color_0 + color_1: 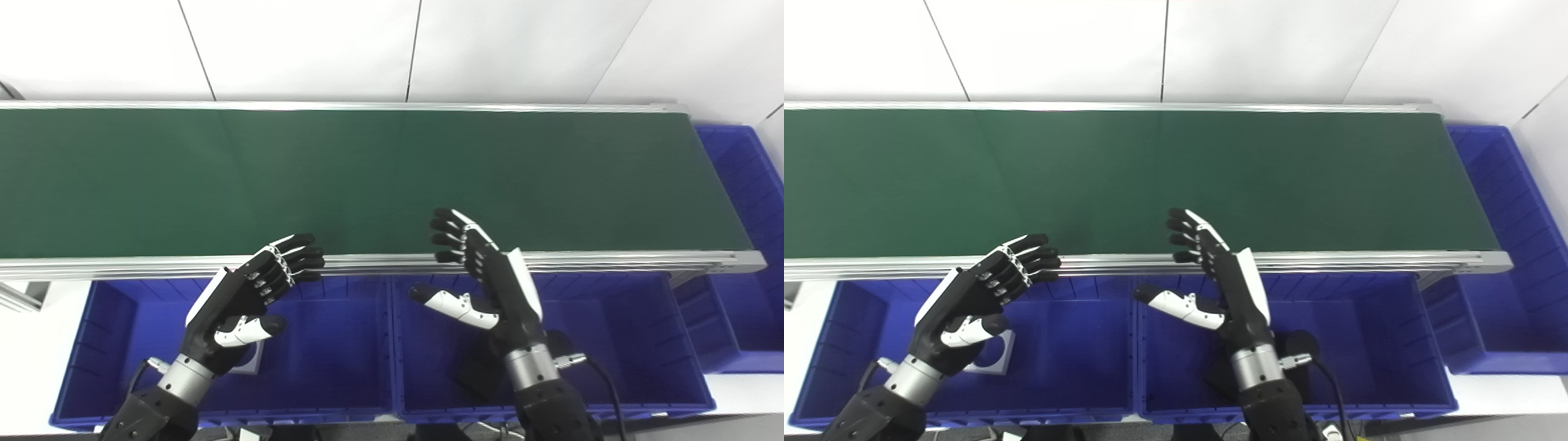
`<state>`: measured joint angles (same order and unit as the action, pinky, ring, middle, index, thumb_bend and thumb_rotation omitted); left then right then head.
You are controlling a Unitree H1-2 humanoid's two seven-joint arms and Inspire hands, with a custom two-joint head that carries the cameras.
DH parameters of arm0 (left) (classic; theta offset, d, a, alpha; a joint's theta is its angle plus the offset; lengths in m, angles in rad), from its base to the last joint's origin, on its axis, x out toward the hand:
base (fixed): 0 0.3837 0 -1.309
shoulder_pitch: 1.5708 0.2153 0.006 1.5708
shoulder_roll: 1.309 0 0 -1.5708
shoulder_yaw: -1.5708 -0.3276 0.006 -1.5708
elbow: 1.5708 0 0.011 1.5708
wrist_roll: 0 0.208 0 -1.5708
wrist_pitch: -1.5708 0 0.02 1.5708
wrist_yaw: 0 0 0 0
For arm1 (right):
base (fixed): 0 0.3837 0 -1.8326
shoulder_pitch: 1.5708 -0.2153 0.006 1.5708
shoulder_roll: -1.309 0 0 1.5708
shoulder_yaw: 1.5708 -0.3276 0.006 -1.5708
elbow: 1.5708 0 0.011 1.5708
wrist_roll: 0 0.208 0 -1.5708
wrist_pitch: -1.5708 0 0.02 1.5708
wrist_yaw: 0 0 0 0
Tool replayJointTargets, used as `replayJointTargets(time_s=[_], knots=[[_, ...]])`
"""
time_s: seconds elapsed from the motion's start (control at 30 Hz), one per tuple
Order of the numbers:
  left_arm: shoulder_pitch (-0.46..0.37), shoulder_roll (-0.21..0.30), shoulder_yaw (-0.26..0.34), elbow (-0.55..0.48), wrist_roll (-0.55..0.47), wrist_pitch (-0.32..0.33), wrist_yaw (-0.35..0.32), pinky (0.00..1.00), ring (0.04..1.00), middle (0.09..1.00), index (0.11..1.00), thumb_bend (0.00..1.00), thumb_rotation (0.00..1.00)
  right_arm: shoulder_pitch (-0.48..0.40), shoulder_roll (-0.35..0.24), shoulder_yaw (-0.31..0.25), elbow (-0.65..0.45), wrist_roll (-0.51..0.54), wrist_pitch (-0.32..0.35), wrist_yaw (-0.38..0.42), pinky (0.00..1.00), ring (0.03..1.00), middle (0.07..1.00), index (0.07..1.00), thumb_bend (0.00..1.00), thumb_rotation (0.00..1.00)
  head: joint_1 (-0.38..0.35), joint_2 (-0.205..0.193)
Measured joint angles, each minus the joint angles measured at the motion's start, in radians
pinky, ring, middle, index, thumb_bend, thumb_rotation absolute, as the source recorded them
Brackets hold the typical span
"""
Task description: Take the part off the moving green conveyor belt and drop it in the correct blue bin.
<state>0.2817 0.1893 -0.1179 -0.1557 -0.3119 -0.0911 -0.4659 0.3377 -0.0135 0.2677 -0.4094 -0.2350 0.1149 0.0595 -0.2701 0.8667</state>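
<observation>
Two hands wait empty at the conveyor belt's [367,177] near rail: the left hand [245,300] with fingers spread over the left blue bin [110,343], the right hand [484,275] likewise splayed above the middle blue bin [643,343], fingertips reaching onto the belt's near edge. A white part [995,358] already lies in the left bin. Beyond the rail, the belt carries nothing visible, so this looks like the waiting step; next comes timing a grasp when a part arrives. A third bin [747,202] sits past the belt's right end.
</observation>
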Motion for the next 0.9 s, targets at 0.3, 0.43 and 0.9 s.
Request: replayJointTargets(time_s=[0.3, 0.43, 0.9], knots=[[0.023, -0.024, -0.012, -0.008, 0.042, -0.007, 0.036, 0.8, 0.881, 0.893, 0.905, 0.99, 0.44, -0.009, -0.04, 0.002, 0.088, 0.076, -0.059, 0.032, 0.73, 0.808, 0.844, 0.889, 0.81, 0.6, 0.049, -0.002], [0.022, -0.029, -0.016, -0.008, 0.071, -0.011, 0.051, 0.81, 0.891, 0.897, 0.921, 0.99, 0.44, -0.001, -0.074, -0.005, 0.118, 0.1, -0.088, 0.045, 0.74, 0.816, 0.848, 0.895, 0.82, 0.59, 0.063, -0.012], [0.023, -0.044, -0.033, 0.001, 0.13, -0.043, 0.079, 0.84, 0.903, 0.904, 0.941, 0.97, 0.42, 0.017, -0.111, -0.02, 0.159, 0.149, -0.161, 0.07, 0.8, 0.863, 0.883, 0.933, 0.84, 0.64, 0.144, -0.044]])
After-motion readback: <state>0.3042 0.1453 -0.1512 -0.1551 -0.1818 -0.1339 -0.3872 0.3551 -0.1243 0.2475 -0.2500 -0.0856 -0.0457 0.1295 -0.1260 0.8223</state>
